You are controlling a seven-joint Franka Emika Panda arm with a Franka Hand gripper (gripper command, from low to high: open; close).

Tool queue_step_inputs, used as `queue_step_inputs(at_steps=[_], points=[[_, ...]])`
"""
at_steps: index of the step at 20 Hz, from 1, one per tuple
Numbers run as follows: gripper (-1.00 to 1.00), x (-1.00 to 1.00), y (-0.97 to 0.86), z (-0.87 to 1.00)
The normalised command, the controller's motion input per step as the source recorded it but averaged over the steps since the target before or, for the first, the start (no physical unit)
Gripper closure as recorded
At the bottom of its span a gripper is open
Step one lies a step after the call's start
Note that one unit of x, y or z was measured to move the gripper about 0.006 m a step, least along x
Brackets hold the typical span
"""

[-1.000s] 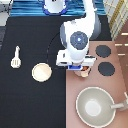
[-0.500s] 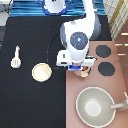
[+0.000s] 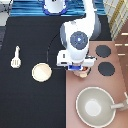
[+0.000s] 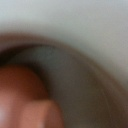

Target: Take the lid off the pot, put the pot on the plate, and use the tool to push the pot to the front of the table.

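My gripper [image 3: 79, 69] hangs low over the stove panel's edge nearest the table, right on top of the pot [image 3: 83, 75]. Only a small pinkish-tan bit of the pot shows beneath the hand. The lid is hidden under the hand in the exterior view. The wrist view is filled from very close by a blurred greyish surface [image 4: 75, 75] with a curved brownish rim and a reddish-brown patch, and I cannot tell whether it is lid or pot. On the black table [image 3: 30, 30], the cream plate [image 3: 41, 72] lies bare to the exterior view's left of the gripper. The white tool [image 3: 16, 57] lies further left.
A large grey-beige sink basin with a tap sits on the stove panel at the exterior view's bottom right. Two black burners [image 3: 103, 50] [image 3: 106, 69] lie to the right of the gripper. The robot's base stands at the top.
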Motion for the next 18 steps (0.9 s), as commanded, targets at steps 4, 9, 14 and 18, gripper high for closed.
queue_step_inputs(at_steps=[4,9,14,18], points=[[1.00,-0.69,-0.47,0.79],[1.00,-0.50,-0.64,0.59],[1.00,-0.36,-0.86,0.30],[1.00,-0.25,-1.00,0.17]])
